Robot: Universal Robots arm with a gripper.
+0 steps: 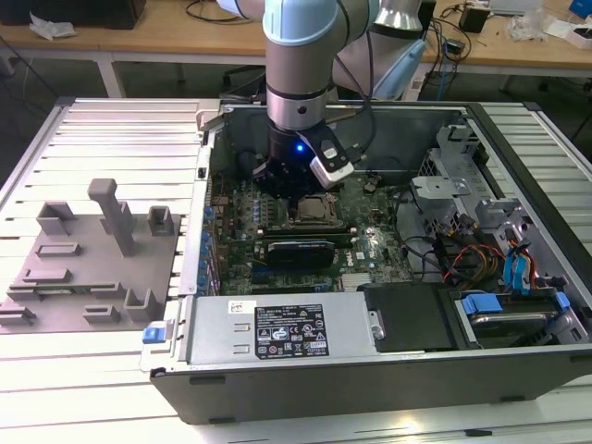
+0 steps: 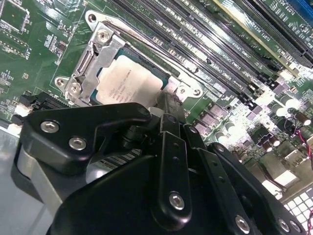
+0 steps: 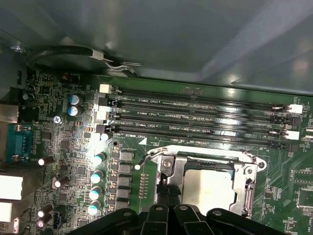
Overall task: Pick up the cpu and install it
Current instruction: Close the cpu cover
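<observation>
The cpu (image 2: pixel 129 81) is a pale silver square chip lying flat inside the metal socket frame (image 2: pixel 93 63) on the green motherboard. It also shows in the first wrist view, cpu (image 3: pixel 208 188) within the socket frame (image 3: pixel 247 169), and in the exterior view as the cpu (image 1: pixel 313 209). My gripper (image 2: pixel 168 100) hangs low over the socket inside the computer case, with its black fingers drawn together. The tips of the gripper (image 3: pixel 167 190) sit at one edge of the chip, over the frame. Whether they touch the chip I cannot tell. The gripper (image 1: pixel 294 196) is just at the exterior view's left of the socket.
Memory slots (image 3: pixel 195 112) run beside the socket. An expansion card (image 1: pixel 296 250) and the power supply (image 1: pixel 277 328) lie nearer the case front. A drive cage (image 1: pixel 453 176) and cables (image 1: pixel 462 254) stand at the exterior view's right. A grey fixture plate (image 1: pixel 92 259) lies outside the case.
</observation>
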